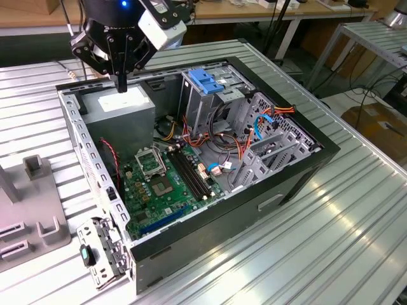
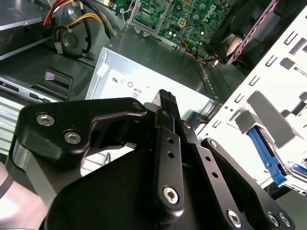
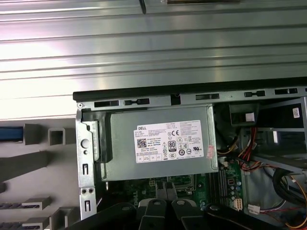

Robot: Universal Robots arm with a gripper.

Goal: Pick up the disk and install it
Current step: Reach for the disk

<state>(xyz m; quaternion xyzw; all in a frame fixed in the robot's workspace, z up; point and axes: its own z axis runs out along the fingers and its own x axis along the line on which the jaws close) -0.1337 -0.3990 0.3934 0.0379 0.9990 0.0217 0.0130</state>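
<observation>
The gripper (image 1: 121,81) hangs with its fingers closed together and nothing between them. It is low over the grey power supply (image 1: 124,108), at about eleven o'clock inside the open computer case (image 1: 305,165) in the exterior view. In the second wrist view the joined tip of the gripper (image 2: 165,98) points at that same box.

The disk (image 3: 10,133) appears to sit outside the case. Just a blue strip of it is visible, probably a side rail, lodged in the grey fixture (image 1: 38,216) on the desk (image 1: 318,241), at roughly nine o'clock from the case. The second wrist view catches the same blue rail (image 2: 269,158) beyond the pale chassis wall. The drive cage (image 1: 203,95) with its blue latch stands at about one o'clock from the motherboard (image 1: 162,184).

I judge the disk to be dense and fully rigid. Its smooth metal faces could slide under a light pinch, and it would not tolerate knocks. The safest hold looks to be across the two long edges, on the plastic rails near mid-length, away from the connector end and the label.
</observation>
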